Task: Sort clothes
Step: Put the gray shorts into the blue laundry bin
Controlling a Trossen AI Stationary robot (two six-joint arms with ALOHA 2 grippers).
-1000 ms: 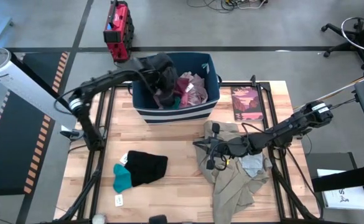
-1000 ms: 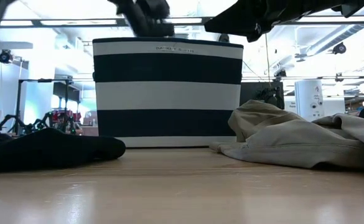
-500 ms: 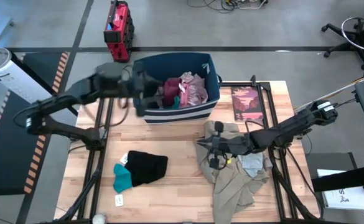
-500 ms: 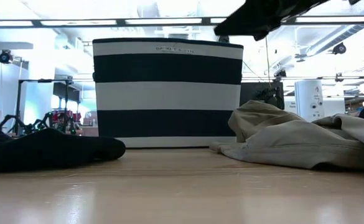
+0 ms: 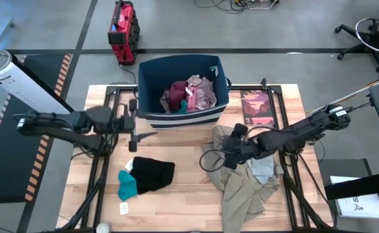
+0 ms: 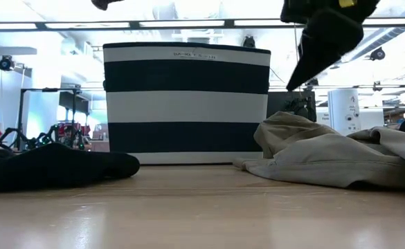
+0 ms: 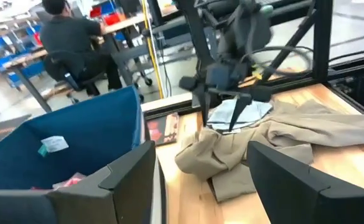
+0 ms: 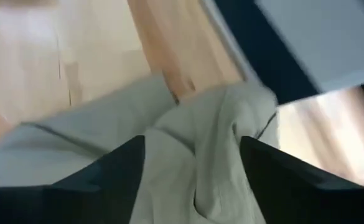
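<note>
Now the right tool [image 5: 227, 157], fingers apart, hangs over the crumpled khaki-beige fabric trousers [image 5: 244, 188] near the surface's right edge. Best bite a thick fold. The left tool [image 5: 136, 132], also apart, waits empty by the left edge.

A pale wooden bench [image 5: 176, 194] stands on a grey floor [image 5: 46, 26] crossed by dark lines. Beside it lies a black mat edged with orange-and-black hazard stripes [image 5: 53, 84]. A red case [image 5: 123, 29] sits on the floor past the far edge, cables [image 5: 241, 5] trail nearby, and a black office chair's base [image 5: 370, 32] shows at one corner — a white cylinder [image 5: 14, 74] leans at the other. Level across the bench, bright ceiling light strips [image 6: 181, 24] run overhead. Beyond, a person [image 7: 70, 43] sits at a desk — blue bins [image 7: 1, 50] line the shelves behind.
</note>
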